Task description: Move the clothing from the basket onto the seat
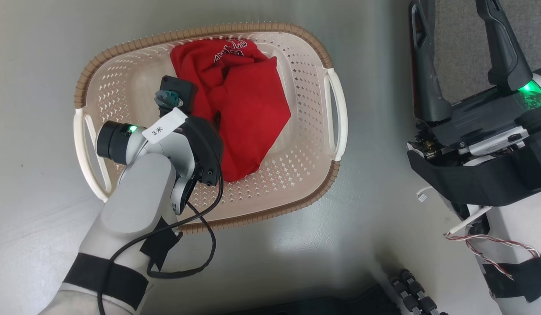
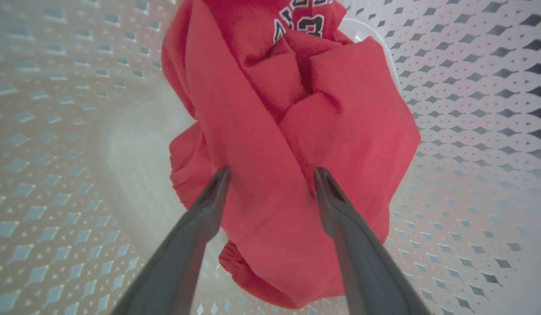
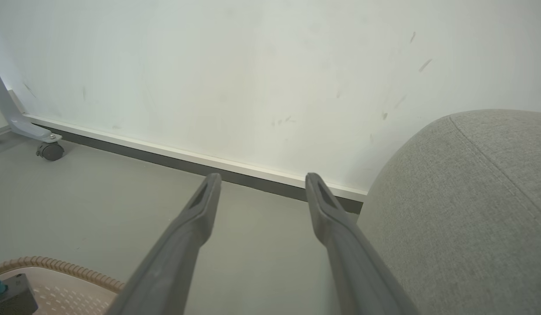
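The basket (image 1: 200,33) is viewed from almost straight above by the head camera; its inside is seen close up from the left wrist. The right wrist view is aimed low toward a wall (image 3: 231,65), with the basket's rim shared.

One cream-white perforated plastic laundry basket (image 1: 209,31), brown woven-look rim; two white side handles (image 1: 341,113) on it. Red soft-fabric jerseys (image 1: 248,109): one heap, number of pieces unclear. One grey fabric-upholstered sofa (image 3: 462,210). One small grey caster wheel (image 3: 49,151). Two pairs of jaws, two long dark fingers (image 2: 200,218) each.
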{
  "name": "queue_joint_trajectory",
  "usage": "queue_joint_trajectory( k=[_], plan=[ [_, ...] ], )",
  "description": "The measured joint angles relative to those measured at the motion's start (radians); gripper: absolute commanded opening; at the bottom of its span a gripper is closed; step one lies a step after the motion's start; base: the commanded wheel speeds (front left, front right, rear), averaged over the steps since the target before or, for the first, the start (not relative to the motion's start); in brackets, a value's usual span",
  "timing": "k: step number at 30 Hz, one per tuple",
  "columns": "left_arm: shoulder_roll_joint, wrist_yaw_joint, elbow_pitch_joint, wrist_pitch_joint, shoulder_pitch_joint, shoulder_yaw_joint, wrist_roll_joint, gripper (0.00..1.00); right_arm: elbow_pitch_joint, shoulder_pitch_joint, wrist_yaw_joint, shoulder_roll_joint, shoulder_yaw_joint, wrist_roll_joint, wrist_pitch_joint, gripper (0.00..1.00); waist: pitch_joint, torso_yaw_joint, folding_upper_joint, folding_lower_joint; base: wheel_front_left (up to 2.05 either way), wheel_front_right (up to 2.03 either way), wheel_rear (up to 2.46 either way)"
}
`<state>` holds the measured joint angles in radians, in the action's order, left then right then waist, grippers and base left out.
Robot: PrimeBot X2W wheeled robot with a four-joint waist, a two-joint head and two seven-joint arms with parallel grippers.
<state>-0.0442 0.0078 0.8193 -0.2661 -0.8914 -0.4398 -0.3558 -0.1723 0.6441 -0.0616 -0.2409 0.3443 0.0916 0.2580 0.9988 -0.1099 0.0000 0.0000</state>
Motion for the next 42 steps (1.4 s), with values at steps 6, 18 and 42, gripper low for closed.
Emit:
queue_joint_trajectory(
  k=[6,18,42],
  plan=[
    [0.001,-0.008,0.024,0.013,0.0,-0.015,-0.004,1.0,-0.005,-0.005,-0.001,-0.003,-0.003,0.0,0.0,1.0,0.004,0.0,0.0,0.0001,0.0,0.0,0.0],
    [0.001,-0.009,0.061,0.034,-0.005,-0.038,-0.02,1.0,-0.022,-0.017,-0.001,-0.006,0.001,-0.005,0.0,1.0,0.017,-0.001,0.0,0.0,0.0,0.0,0.0],
    [0.001,0.002,0.105,0.107,-0.034,-0.102,-0.067,0.0,-0.019,-0.018,-0.001,-0.01,0.002,-0.005,0.0,1.0,0.023,-0.008,0.0,0.0001,0.0,0.0,0.0]
  ],
)
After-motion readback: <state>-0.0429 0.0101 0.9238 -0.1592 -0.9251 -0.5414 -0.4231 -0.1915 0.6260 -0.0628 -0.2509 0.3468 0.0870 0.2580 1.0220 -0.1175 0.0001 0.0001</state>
